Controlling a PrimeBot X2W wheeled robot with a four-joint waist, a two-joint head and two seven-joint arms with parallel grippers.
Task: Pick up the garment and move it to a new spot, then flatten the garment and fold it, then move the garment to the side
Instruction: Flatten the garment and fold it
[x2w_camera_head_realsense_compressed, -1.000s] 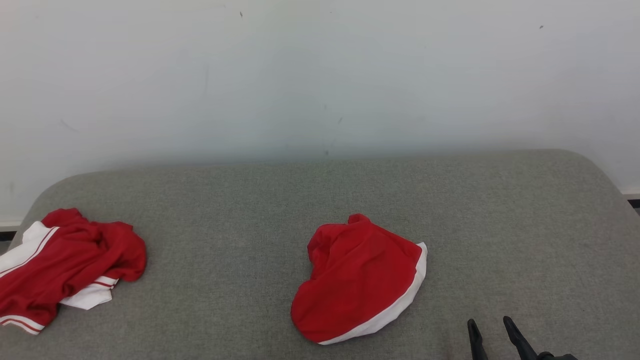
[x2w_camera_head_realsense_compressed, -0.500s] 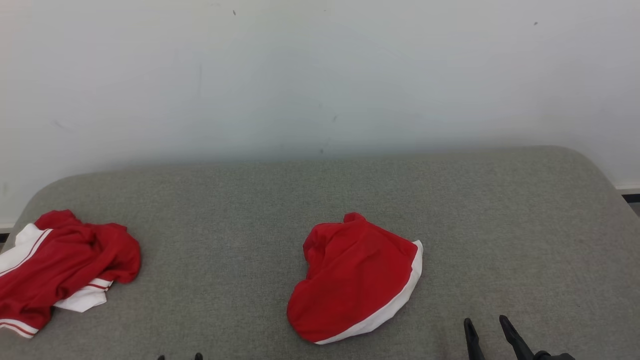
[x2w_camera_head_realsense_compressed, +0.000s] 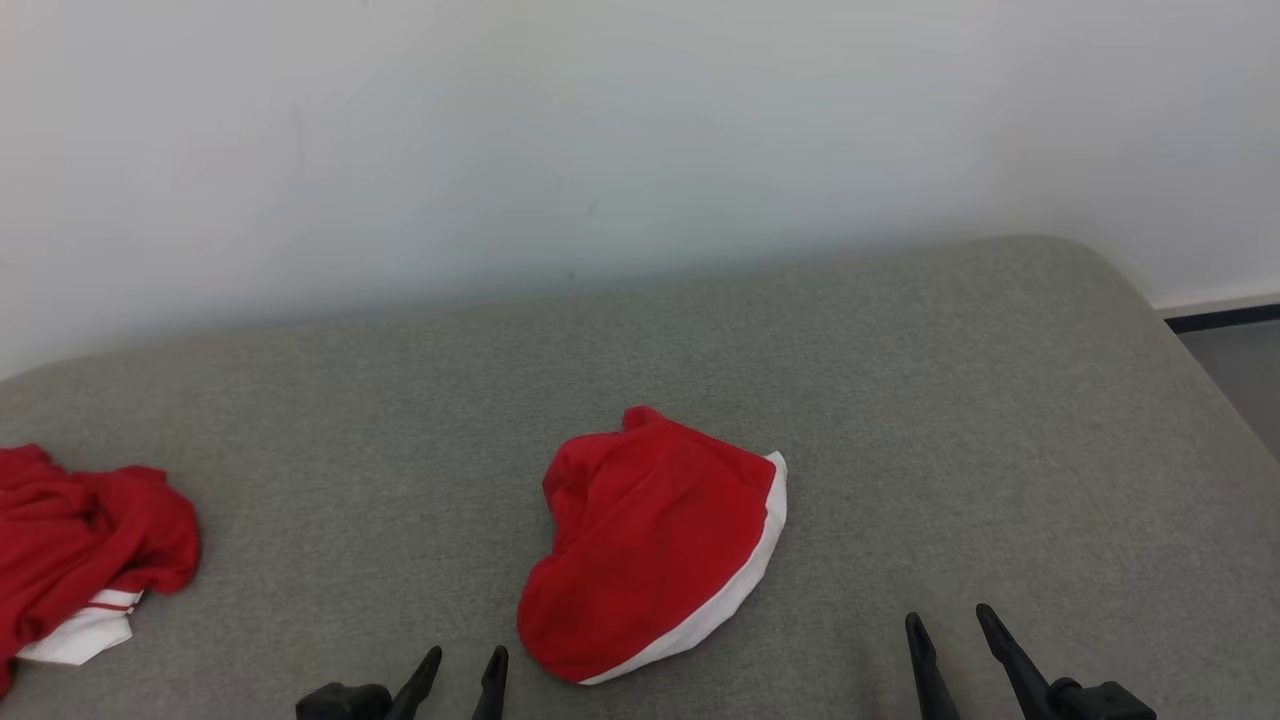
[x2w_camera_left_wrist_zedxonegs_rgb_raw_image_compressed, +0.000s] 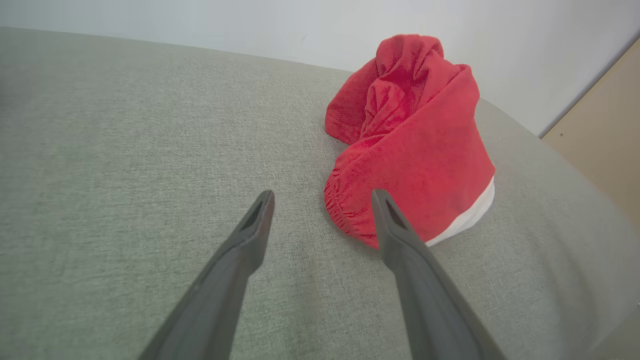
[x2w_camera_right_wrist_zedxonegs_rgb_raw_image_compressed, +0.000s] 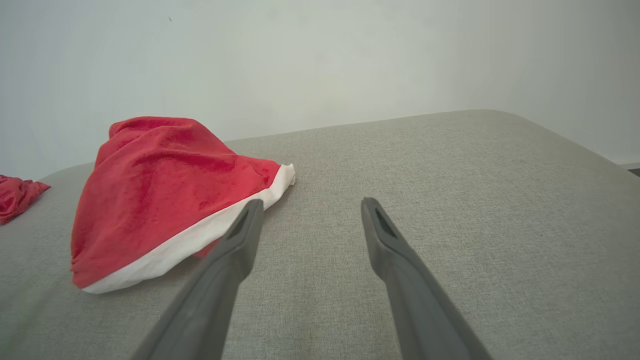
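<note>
Centre of grey cushion (x2w_camera_head_realsense_compressed: 950, 400): crumpled red garment (x2w_camera_head_realsense_compressed: 650, 545), white-banded, not yet lifted. Left gripper (x2w_camera_head_realsense_compressed: 467, 655) just beside its near edge, right gripper (x2w_camera_head_realsense_compressed: 948, 615) further off. Both spread wide and empty, apparently staged for pickup.

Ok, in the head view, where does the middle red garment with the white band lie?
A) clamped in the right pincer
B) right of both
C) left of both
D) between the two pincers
D: the garment lies between the left pincer and the right pincer, both open and empty.
</note>
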